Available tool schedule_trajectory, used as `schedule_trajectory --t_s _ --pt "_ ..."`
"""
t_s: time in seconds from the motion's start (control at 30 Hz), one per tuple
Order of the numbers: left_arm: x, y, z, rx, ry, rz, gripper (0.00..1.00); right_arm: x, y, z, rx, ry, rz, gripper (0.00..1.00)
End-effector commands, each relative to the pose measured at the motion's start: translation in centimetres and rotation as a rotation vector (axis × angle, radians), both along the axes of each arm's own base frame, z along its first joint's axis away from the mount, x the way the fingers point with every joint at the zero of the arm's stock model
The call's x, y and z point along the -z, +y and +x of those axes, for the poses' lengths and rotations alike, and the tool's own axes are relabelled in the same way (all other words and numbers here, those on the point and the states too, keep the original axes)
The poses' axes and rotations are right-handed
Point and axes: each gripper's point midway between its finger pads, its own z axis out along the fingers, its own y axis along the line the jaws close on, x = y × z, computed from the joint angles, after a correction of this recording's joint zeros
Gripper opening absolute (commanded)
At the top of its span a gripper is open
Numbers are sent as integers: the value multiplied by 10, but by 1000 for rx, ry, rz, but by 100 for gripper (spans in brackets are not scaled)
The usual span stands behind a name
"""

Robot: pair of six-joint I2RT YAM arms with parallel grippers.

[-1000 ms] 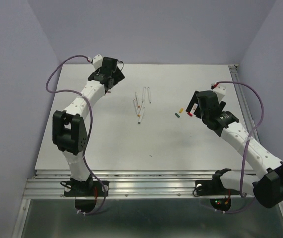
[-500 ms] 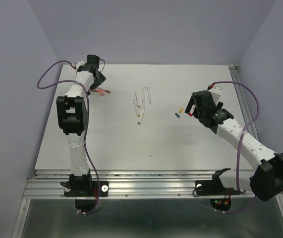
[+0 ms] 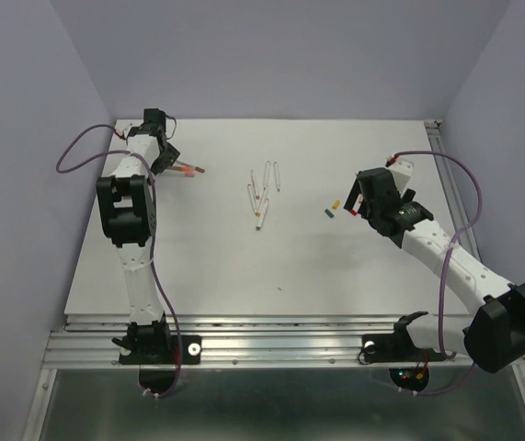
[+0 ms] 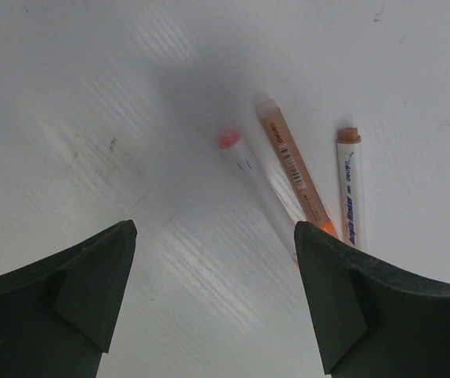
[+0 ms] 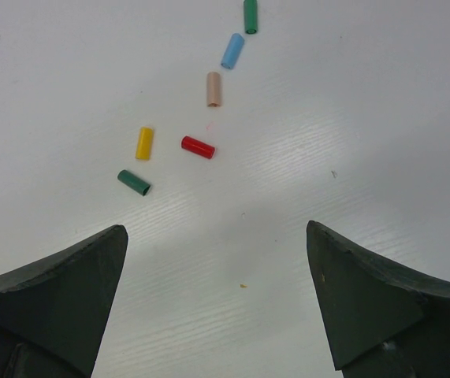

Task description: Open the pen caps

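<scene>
Several loose pen caps lie in the right wrist view: green (image 5: 251, 16), blue (image 5: 232, 50), pale pink (image 5: 213, 89), yellow (image 5: 144, 143), red (image 5: 198, 147) and another green (image 5: 134, 183). My right gripper (image 5: 215, 230) is open and empty, hovering just short of them; in the top view it (image 3: 361, 197) is right of the caps (image 3: 331, 208). My left gripper (image 4: 213, 232) is open and empty above three pens: one with a pink end (image 4: 244, 161), a brownish one (image 4: 291, 169) and one with an orange end (image 4: 349, 189). In the top view it (image 3: 159, 154) is at the far left.
Several thin white pen bodies (image 3: 262, 188) lie in a bunch at the middle back of the white table (image 3: 244, 266). The three pens by the left gripper show in the top view (image 3: 187, 171). Purple walls close in the left, back and right sides.
My left gripper has swung left toward the far left corner, uncovering the three pens beside it. My right gripper has shifted slightly and stays open near the caps.
</scene>
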Motion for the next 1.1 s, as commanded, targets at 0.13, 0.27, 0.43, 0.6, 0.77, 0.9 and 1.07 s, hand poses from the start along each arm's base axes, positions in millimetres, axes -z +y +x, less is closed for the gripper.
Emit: schedule_trajectory --t_s 0.13,0.27,0.43,0.6,0.77,0.9,1.07 --pt "12 14 -3 -20 40 19 92 -3 -9 1 31 -14 -28 100" --pt "18 17 0 -29 48 20 92 -1 -8 2 27 -8 -31 100" --pt "24 19 3 -40 53 15 92 -1 -8 2 30 -6 -36 100" --pt "35 16 3 -30 70 -1 91 -2 -7 3 27 -8 -32 100" --pt "44 11 5 -29 68 -34 88 0 -7 3 24 -1 -35 100" --pt "46 6 7 -30 62 -63 85 1 -8 3 27 4 -38 100" --pt "50 4 -7 -55 78 -63 71 -1 -9 3 35 -6 -36 100"
